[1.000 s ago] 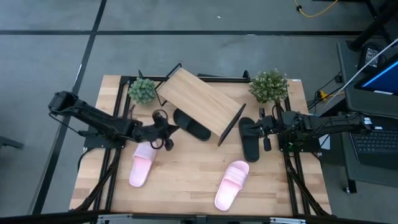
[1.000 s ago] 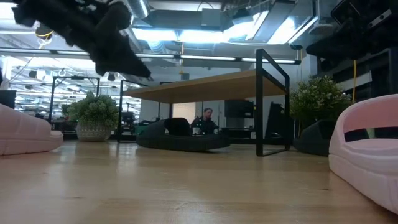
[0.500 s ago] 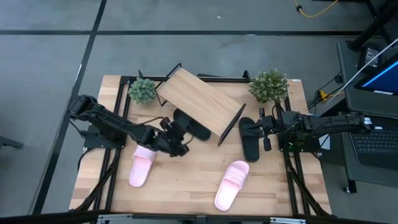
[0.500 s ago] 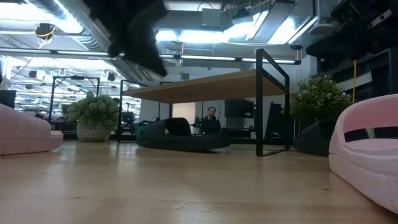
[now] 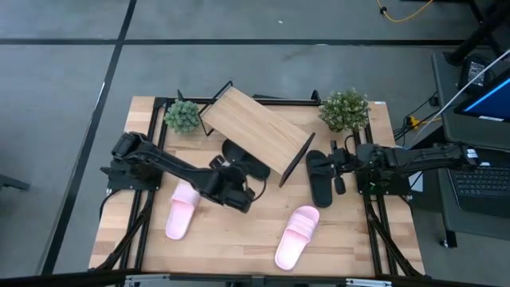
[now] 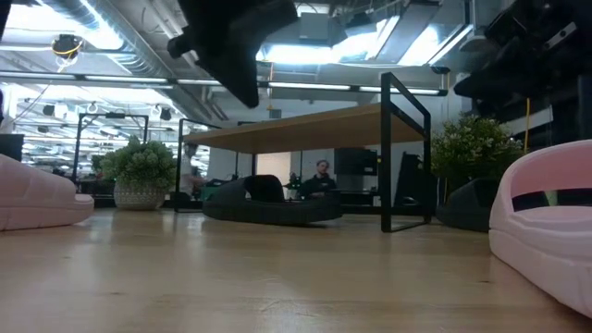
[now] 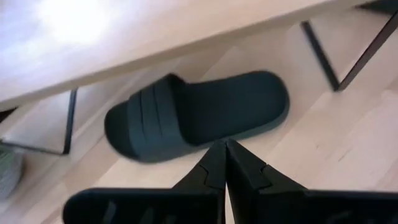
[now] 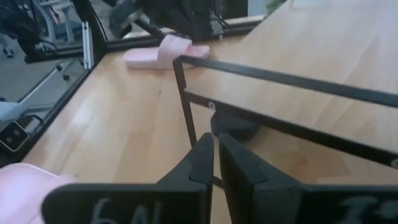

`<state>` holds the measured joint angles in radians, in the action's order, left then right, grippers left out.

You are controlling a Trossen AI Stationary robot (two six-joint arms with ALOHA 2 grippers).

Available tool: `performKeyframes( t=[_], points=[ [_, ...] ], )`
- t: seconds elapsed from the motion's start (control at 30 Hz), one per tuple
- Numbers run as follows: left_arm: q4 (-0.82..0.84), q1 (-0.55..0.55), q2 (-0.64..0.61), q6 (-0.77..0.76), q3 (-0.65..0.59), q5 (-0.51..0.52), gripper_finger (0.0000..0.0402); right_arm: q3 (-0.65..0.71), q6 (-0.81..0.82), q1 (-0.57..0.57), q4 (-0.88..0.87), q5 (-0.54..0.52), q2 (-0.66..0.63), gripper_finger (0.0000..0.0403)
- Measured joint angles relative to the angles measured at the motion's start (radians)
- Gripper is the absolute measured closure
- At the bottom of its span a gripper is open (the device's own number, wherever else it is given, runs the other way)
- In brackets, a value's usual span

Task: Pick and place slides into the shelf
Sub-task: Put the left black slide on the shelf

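Left hand [image 7: 224, 163] pinched closed, above black slide [image 7: 196, 116]

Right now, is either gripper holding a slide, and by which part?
Nothing is held. The left gripper is shut and empty over a black slide; the right gripper is shut and empty.

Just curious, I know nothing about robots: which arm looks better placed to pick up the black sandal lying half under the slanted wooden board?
The left. Its tool hovers right beside that matte black slide sandal, which fills its wrist view, fingers closed. The right tool sits by the other black sandal, beyond the slanted light-wood shelf.
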<state>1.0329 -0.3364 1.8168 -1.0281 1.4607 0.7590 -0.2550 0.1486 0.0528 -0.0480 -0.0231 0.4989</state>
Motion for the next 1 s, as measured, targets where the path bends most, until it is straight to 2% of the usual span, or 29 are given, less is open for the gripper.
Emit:
performKeyframes(
  t=[0.1,0.23,0.37,0.47,0.7,1.0],
  points=[
    [0.049,-0.005,0.051,-0.038,0.055,0.007,0.0401,0.0,-0.001,0.0,-0.001,-0.001,0.025,0.0373],
    [0.021,-0.004,0.098,-0.045,0.089,0.052,0.0401,0.0,-0.004,0.0,0.002,-0.001,0.05,0.0373],
    [0.021,-0.001,0.143,-0.076,0.1,0.101,0.0401,0.0,-0.117,0.0,0.044,-0.002,0.053,0.0373],
    [0.023,0.002,0.167,-0.125,0.1,0.093,0.0401,0.0,-0.177,0.0,0.051,-0.002,0.053,0.0373],
    [0.029,-0.012,0.193,-0.157,0.1,0.123,0.0401,0.0,-0.076,0.0,0.016,-0.001,0.054,0.0373],
    [0.029,-0.01,0.193,-0.167,0.1,0.144,0.0402,0.0,-0.1,0.0,-0.003,-0.002,0.055,0.0373]
  ],
)
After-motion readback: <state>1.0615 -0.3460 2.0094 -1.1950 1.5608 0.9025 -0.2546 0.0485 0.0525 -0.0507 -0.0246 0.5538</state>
